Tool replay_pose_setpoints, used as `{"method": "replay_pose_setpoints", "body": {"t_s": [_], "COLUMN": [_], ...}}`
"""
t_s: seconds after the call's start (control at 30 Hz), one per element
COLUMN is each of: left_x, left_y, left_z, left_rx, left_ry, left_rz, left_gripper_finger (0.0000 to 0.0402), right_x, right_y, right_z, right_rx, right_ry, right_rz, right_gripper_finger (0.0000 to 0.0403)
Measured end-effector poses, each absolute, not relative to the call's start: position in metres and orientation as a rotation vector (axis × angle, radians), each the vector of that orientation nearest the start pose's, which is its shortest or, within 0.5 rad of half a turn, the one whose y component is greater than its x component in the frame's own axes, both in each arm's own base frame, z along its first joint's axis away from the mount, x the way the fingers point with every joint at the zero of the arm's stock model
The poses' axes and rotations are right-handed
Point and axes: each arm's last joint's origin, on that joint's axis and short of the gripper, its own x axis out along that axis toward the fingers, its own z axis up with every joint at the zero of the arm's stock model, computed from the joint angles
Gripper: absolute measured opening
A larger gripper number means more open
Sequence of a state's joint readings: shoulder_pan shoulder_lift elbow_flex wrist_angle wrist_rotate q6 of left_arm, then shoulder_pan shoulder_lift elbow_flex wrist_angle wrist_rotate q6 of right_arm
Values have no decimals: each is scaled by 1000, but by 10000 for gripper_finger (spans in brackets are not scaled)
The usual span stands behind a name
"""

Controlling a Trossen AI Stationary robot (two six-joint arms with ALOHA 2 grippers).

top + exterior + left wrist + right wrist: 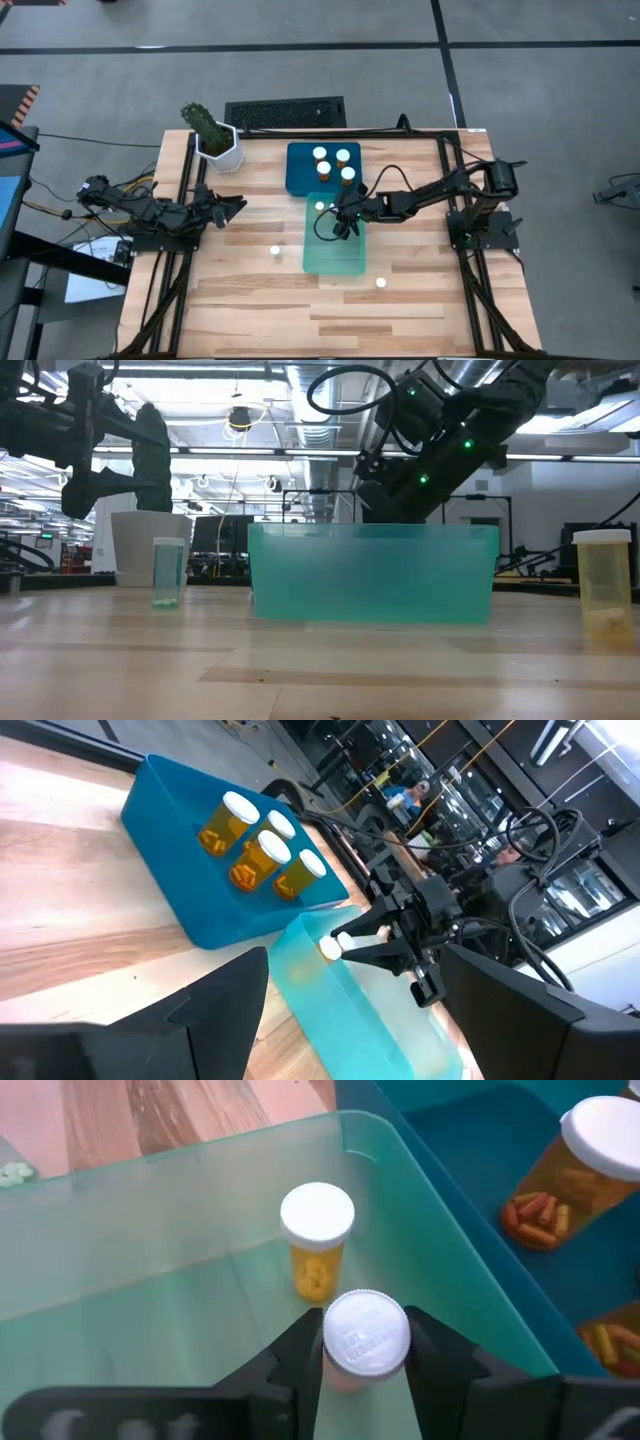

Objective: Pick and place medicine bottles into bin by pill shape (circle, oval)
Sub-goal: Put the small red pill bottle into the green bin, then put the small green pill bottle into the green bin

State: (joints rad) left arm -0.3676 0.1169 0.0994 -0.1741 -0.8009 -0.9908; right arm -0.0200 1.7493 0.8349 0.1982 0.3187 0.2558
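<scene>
The right claw is gripping a white-capped bottle between its two fingers and is hanging over the green bin, inside that bin's end nearest the blue bin. One bottle with yellow round pills is already standing in the green bin, just beyond the held one, close to the bin wall; the two caps are sitting near each other but are not touching. The blue bin is lying end to end against the green bin on its far side and is holding four capped bottles of orange oval pills, standing in a tight cluster. Two more bottles are standing loose on the tabletop: one beside the green bin on the left arm's side, another near the green bin's front corner on the right arm's side. The right arm and its looping cable are stretching across the green bin's side toward its base. The left claw is waiting well away from the green bin, over the tabletop edge, empty with its fingers spread. A white pot with a cactus is standing beyond the left claw, beside the blue bin, and a dark grille is lying behind the blue bin.
</scene>
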Motion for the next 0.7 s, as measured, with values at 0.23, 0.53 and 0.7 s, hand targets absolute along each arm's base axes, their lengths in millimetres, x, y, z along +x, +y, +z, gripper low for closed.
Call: {"method": "replay_pose_setpoints", "body": {"t_s": [0.23,0.53,0.7], "left_x": [92,92,92], "left_y": [-13,-13,-13], "left_z": [173,173,173], "left_rx": [-865,-865,-865], "left_ry": [-65,-65,-65], "left_rz": [471,471,471], "left_gripper_finger": [289,289,289], "right_x": [335,327,325], "right_y": [-16,-18,-11], "right_z": [143,167,216], "right_rx": [132,142,105], "right_ry": [672,629,527], "right_rz": [-412,-416,-370], "right_gripper_finger": [188,254,255]}}
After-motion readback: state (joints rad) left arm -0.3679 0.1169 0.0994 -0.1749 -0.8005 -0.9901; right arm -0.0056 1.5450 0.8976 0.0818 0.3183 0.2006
